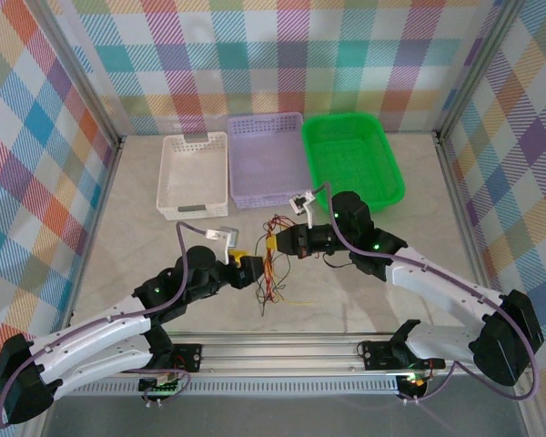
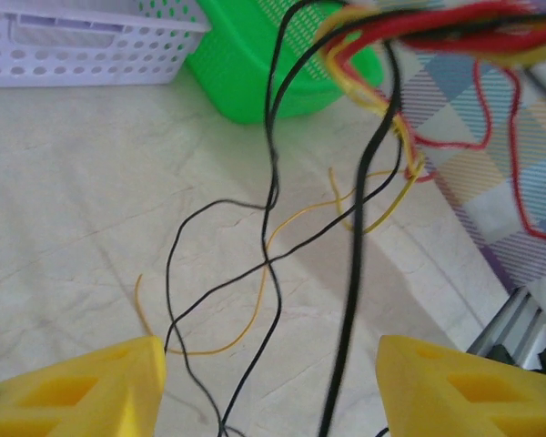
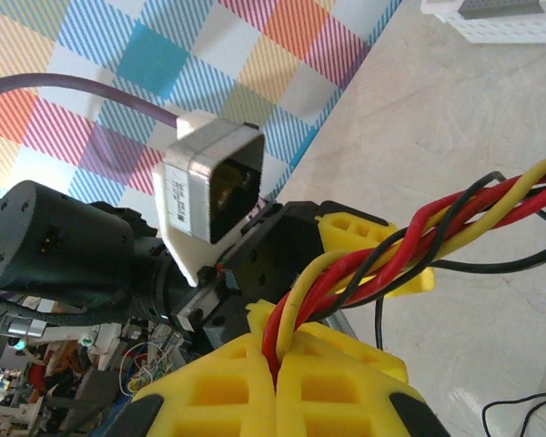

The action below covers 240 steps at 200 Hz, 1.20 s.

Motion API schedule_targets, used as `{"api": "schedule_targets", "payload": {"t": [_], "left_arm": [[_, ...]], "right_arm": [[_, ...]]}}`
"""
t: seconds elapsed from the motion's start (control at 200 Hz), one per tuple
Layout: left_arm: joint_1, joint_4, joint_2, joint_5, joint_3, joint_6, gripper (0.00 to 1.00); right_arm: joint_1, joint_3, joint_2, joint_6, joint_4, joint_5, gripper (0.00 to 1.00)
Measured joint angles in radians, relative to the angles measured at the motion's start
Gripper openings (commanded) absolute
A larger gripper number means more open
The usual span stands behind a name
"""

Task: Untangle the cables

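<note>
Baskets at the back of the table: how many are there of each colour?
White basket: 1
Purple basket: 1
Green basket: 1
Total: 3
</note>
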Motion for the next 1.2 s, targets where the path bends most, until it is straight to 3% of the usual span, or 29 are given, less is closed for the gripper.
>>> {"api": "schedule_targets", "payload": {"t": [0.25,0.405,0.56,0.82,1.2], "left_arm": [[0.004,0.06,0.052,0.036,0.0,-0.018,0.0],[0.008,0.056,0.05,0.029,0.001,-0.026,0.0],[0.037,-0.064,-0.033,-0.031,0.027,-0.033,0.0],[0.121,-0.306,-0.088,-0.085,0.162,-0.045,0.0],[0.213,-0.633,-0.057,-0.106,0.405,-0.009,0.0]], "right_arm": [[0.006,-0.01,-0.005,0.013,0.023,-0.013,0.0],[0.006,-0.013,-0.05,0.006,-0.018,0.018,0.0],[-0.03,-0.023,-0.134,-0.016,-0.113,0.074,0.0],[-0.3,-0.098,-0.265,-0.008,-0.235,0.08,0.0],[-0.528,-0.165,-0.326,0.016,-0.352,0.085,0.0]]}}
